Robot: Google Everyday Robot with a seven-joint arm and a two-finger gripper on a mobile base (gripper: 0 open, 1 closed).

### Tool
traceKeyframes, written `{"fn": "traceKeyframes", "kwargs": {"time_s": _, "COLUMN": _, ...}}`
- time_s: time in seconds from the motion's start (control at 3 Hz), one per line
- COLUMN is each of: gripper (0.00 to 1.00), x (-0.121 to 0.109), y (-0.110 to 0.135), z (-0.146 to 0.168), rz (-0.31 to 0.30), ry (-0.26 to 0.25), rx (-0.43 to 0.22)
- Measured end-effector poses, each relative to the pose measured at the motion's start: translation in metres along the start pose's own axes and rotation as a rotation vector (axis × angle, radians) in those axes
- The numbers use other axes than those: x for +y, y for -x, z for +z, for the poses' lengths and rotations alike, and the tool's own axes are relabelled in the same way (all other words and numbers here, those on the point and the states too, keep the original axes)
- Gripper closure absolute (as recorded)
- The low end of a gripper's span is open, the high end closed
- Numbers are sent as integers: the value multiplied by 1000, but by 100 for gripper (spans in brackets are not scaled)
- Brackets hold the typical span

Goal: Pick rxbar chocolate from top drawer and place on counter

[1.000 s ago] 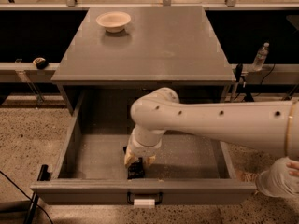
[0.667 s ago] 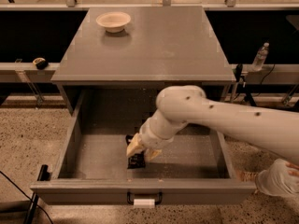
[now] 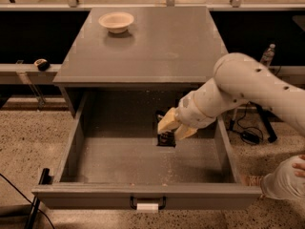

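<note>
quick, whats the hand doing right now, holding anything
The hand: closed on the rxbar chocolate, inside the open top drawer.

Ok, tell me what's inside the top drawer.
The gripper reaches into the drawer, shut on the black rxbar, which shows between its fingers. Nothing else shows in it. The arm covers the back right corner, so that part cannot be seen.

Smooth matt counter (image 3: 157,46); speckled top drawer (image 3: 119,161) floor; pale plastic tool (image 3: 170,132) inside it, gripping rxbar chocolate (image 3: 165,139).
</note>
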State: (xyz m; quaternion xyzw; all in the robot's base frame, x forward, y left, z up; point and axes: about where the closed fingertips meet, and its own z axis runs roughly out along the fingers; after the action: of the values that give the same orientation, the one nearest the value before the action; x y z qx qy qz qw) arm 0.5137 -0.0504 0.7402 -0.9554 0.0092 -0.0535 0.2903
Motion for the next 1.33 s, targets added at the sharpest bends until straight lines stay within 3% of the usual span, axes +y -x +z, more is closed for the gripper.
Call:
{"fn": "traceKeyframes", "kwargs": {"time_s": 0.67, "gripper": 100, "x": -18, "y": -72, "z": -103, "rz": 74, "ry": 118, "rx": 122}}
{"fn": "traceKeyframes", "kwargs": {"time_s": 1.0, "gripper": 100, "x": -17, "y": -113, "z": -135, "rz": 160, "ry": 132, "rx": 167}}
{"fn": "traceKeyframes", "kwargs": {"time_s": 1.33, "gripper": 100, "x": -17, "y": -156, "z": -149, "rz": 281, "ry": 116, "rx": 222}}
